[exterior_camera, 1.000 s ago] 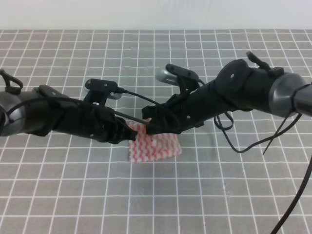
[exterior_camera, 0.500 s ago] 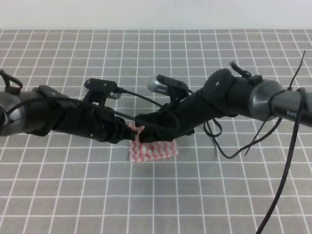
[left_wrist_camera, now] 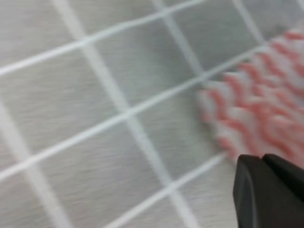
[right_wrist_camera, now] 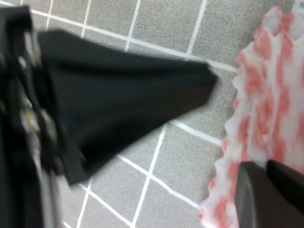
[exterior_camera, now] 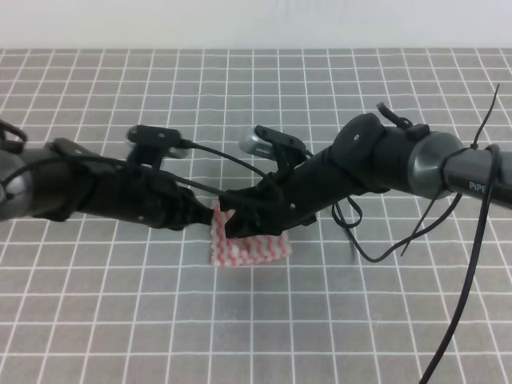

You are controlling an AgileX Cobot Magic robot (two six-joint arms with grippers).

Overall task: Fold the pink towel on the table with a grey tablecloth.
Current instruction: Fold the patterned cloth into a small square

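Both grippers are met over the upper left corner of the pink towel, which is spread near the middle of the table with a grey tablecloth. From the high view the left gripper is reached in from the left and the right gripper from the right, their tips almost touching. A small fold of the towel's edge is seen lifted between them. In the left wrist view the two dark fingertips are pressed together at the towel's blurred striped edge; whether cloth is caught between them cannot be told. In the right wrist view the fingertips are likewise drawn together at the zigzag edge of the towel, with the other arm's black finger shown beside it; a grip on the cloth cannot be confirmed. White lettering is printed on the right arm's grey section, too small to be read with certainty.
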